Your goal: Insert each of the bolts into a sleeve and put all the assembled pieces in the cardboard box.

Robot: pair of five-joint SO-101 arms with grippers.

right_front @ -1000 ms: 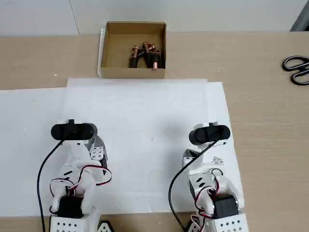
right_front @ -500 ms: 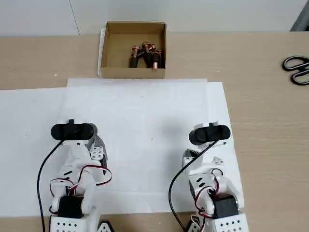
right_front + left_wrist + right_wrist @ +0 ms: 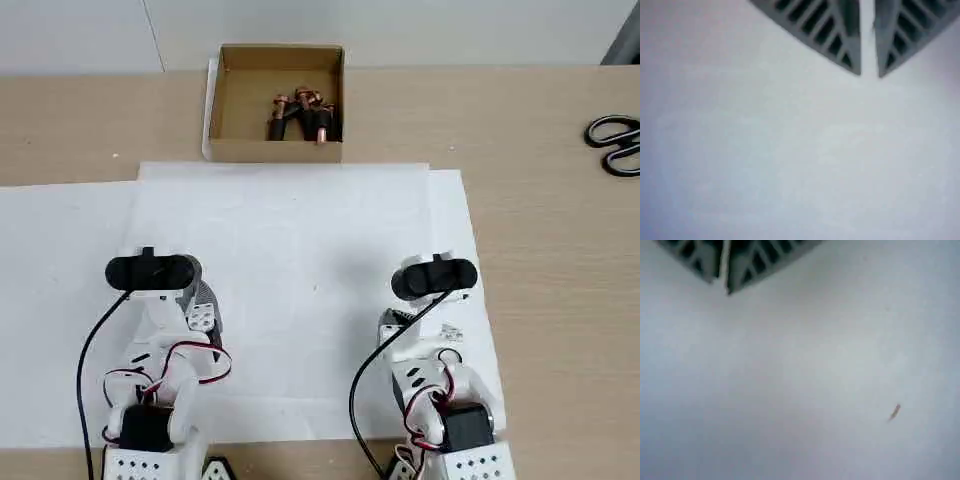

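Your table [image 3: 540, 250] is light tan with a faint wood grain, and a plain white sheet [image 3: 300, 240] covers its near part. At the far edge the cardboard box [image 3: 225, 110] is brown; the pieces [image 3: 300, 112] inside it are copper and near black. The scissors [image 3: 612, 140] at the right edge are black. One arm [image 3: 150, 345] and the other arm [image 3: 425, 350] are white, each topped by a black camera [image 3: 150, 270] and trailing red, white and black wires [image 3: 195, 360]. Your left gripper [image 3: 868, 75] and right gripper [image 3: 725, 287] are grey, patterned with rows of dark slots. A small brown speck [image 3: 895, 411] marks the sheet.
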